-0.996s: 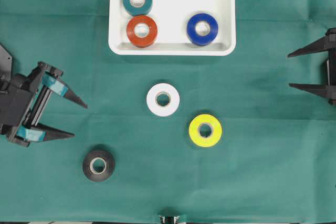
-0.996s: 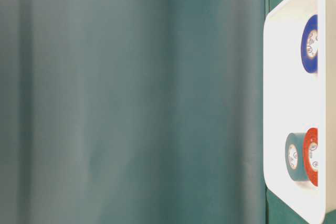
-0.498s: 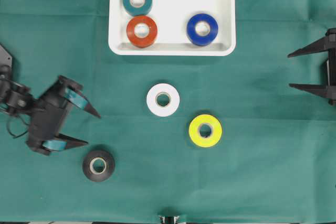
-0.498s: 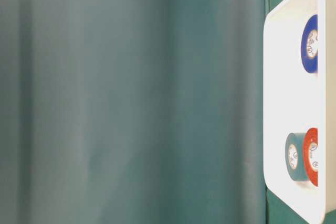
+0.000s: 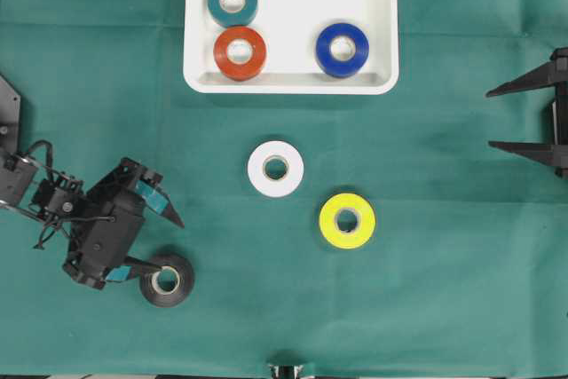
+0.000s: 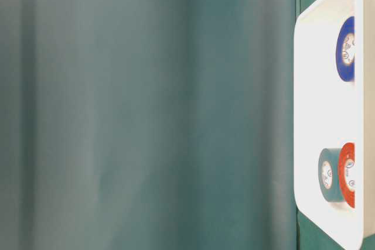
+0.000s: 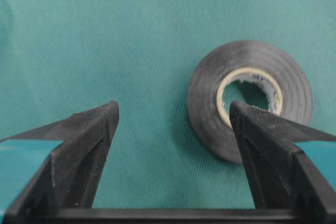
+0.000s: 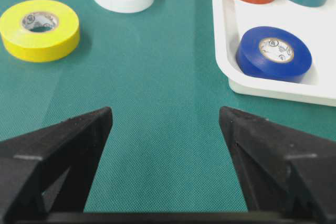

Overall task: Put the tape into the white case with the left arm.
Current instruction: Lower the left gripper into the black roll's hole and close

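Left pincer (image 5: 160,244) gapes wide, holding nothing, near the cloth's front-left corner; one finger (image 7: 273,145) overlaps the black tape (image 5: 167,280) and could knock it aside

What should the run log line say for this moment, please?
left gripper: open, at black tape roll, not gripping | right gripper: open, idle | white case: teal, red, blue rolls inside | white, yellow rolls: on cloth

Even, bright light; nearest surfaces perhaps blurred.
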Robot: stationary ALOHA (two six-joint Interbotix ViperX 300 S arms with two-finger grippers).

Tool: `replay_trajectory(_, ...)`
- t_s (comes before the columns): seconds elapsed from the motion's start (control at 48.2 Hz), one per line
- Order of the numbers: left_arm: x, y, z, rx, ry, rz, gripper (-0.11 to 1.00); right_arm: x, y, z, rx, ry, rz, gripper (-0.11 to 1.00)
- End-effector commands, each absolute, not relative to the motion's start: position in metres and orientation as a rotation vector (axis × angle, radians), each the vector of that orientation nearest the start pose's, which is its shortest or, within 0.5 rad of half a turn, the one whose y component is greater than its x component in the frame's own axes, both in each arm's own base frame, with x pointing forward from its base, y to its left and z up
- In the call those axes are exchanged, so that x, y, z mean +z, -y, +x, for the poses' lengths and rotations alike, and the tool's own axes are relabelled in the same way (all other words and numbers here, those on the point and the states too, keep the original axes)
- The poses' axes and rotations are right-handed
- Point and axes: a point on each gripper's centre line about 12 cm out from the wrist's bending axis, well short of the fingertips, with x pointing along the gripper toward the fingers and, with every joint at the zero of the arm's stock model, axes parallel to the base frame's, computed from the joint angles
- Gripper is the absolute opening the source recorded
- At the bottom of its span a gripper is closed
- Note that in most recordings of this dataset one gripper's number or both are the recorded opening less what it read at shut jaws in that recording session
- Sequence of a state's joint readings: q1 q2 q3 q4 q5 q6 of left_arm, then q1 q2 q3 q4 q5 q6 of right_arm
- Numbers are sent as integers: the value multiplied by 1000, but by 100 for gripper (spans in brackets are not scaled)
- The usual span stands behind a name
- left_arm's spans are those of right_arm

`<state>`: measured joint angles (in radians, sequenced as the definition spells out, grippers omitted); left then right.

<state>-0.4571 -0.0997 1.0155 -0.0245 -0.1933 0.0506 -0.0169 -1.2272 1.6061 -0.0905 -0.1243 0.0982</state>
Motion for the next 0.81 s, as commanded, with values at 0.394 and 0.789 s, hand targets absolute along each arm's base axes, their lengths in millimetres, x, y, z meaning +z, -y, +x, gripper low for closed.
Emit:
replay_trajectory(0.394, 102, 146, 291, -448, -711, 193, 85, 148, 1, 133, -7, -241, 14, 86)
replay_trajectory(0.789, 98, 146, 291, -447, -723, 196, 83, 148, 1, 133, -8, -241, 14, 86)
